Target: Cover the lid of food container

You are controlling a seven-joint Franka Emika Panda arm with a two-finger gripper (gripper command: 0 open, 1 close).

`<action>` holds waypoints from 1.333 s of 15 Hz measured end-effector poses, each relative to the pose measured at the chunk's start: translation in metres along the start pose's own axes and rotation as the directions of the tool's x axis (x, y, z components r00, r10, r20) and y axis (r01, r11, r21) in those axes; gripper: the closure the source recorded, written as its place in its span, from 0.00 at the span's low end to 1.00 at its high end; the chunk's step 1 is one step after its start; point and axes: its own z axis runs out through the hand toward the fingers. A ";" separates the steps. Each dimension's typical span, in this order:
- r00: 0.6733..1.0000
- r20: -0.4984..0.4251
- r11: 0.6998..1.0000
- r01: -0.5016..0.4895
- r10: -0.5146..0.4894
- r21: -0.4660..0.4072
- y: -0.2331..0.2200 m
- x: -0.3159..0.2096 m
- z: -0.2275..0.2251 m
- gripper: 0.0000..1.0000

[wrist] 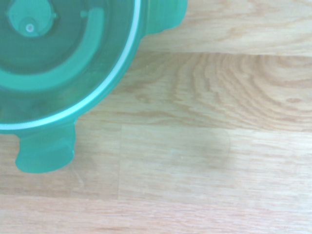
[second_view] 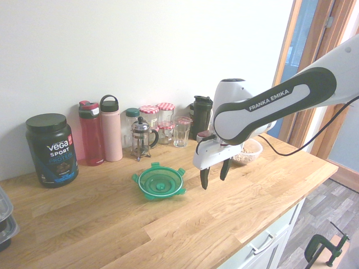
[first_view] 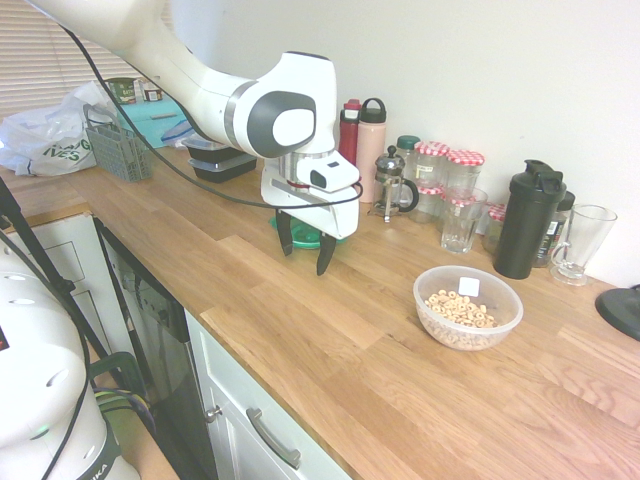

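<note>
The round green lid (second_view: 161, 181) lies flat on the wooden counter, with clip tabs at its rim; only a sliver of the lid (first_view: 303, 237) shows behind the gripper in the first exterior view. Part of the lid (wrist: 53, 58) fills a corner of the wrist view, two tabs sticking out. My gripper (second_view: 213, 175) hangs open just above the counter, beside the lid and apart from it, holding nothing; the same gripper (first_view: 304, 248) points straight down. The food container (first_view: 468, 307), a clear round bowl of ring cereal, stands further along the counter, partly hidden behind the arm as container (second_view: 249, 151).
Along the wall stand bottles (second_view: 102, 133), a French press (second_view: 143, 138), jars (first_view: 447, 172), glasses (first_view: 462, 220), a black shaker (first_view: 527, 220) and a black protein tub (second_view: 52, 149). Black meal boxes (first_view: 220, 158) and a cutlery basket (first_view: 118, 150) sit at the far end. The counter's front edge (first_view: 300, 420) drops off.
</note>
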 end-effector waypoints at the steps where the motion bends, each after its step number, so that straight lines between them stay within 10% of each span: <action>1: 1.000 0.003 1.000 -0.004 0.004 0.001 0.000 0.000 0.001 0.00; 11: 0.932 0.211 0.912 0.206 -0.293 0.355 -0.052 0.121 -0.015 0.00; 20: 0.917 0.227 0.902 0.232 -0.327 0.364 -0.125 0.175 0.036 0.00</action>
